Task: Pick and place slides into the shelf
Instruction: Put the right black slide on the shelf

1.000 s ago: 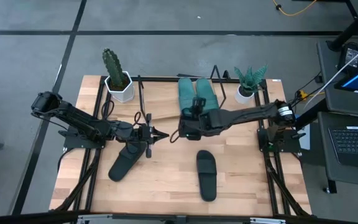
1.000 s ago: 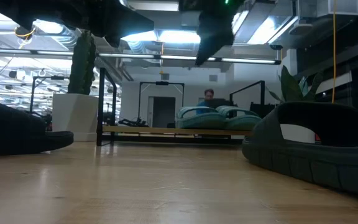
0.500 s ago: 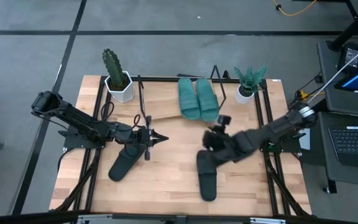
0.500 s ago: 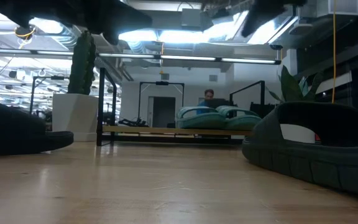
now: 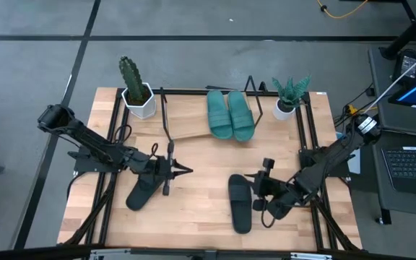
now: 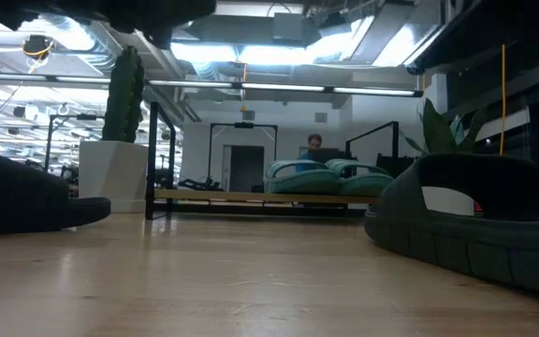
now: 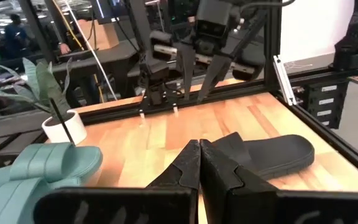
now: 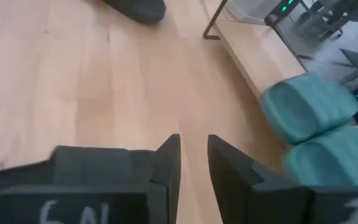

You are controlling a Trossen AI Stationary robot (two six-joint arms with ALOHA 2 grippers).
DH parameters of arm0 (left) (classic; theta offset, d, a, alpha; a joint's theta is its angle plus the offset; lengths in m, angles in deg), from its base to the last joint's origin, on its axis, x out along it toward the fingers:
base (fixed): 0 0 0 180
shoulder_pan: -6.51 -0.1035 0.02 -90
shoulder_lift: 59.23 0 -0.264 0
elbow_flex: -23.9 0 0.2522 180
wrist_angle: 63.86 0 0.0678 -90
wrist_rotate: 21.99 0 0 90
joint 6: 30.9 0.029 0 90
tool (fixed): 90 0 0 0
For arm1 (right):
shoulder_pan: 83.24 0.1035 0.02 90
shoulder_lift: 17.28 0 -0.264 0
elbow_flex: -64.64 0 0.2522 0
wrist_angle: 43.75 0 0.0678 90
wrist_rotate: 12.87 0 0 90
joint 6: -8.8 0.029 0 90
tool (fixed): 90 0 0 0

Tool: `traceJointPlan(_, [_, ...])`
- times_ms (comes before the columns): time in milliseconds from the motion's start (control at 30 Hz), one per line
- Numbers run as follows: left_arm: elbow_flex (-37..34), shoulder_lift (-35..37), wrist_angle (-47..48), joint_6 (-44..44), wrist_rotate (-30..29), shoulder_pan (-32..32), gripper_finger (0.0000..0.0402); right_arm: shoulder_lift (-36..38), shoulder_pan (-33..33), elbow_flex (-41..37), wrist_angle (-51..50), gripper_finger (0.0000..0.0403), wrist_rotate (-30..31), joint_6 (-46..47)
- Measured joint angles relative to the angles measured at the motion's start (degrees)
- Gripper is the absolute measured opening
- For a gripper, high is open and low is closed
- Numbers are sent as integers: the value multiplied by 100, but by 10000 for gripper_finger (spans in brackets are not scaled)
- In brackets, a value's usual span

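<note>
Two teal slides (image 5: 230, 114) lie side by side on the slanted shelf (image 5: 186, 117) at the far side; in the low view both teal slides (image 6: 330, 175) sit on the board (image 6: 251, 196). One black slide (image 5: 240, 203) rests sole-down near the table's middle, another black slide (image 5: 143, 190) sits partly under the left arm. My left gripper (image 5: 183, 171) hovers shut just right of that slide. My right gripper (image 5: 257, 196) is narrowly open at the right side of the middle black slide; in its wrist view the right gripper (image 8: 193, 149) has bare wood between the fingers.
A cactus in a white pot (image 5: 136, 92) stands at the shelf's left end and a small green plant (image 5: 289, 97) at its right end. Black frame rails run along both table sides. Bare wood lies between the two black slides and along the near edge.
My right gripper has drawn back from the near ends of the teal slides on the shelf, swinging toward the near edge and right, and now hovers well above the table beside the middle black slide. My left gripper has shifted slightly toward the near edge. The slides have stayed put.
</note>
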Motion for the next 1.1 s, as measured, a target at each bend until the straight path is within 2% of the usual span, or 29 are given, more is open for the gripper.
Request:
traceJointPlan(167, [0,0,-2,-94,-510,350,0,0,262,-334,702,81,364,11])
traceJointPlan(500, [0,0,45,-281,-668,731,0,-36,844,-396,1477,81,459,8])
traceJointPlan(567, [0,0,63,-280,-694,755,0,-126,954,-396,1662,81,393,-79])
traceJointPlan(733, [2,0,121,-287,-701,756,0,-435,1096,-392,2140,81,-305,-137])
traceJointPlan(933, [2,0,155,-459,-700,756,0,-909,1090,251,1930,81,-800,-351])
traceJointPlan(1100, [2,0,179,-586,-698,756,0,-1517,1091,1363,290,81,-890,-272])
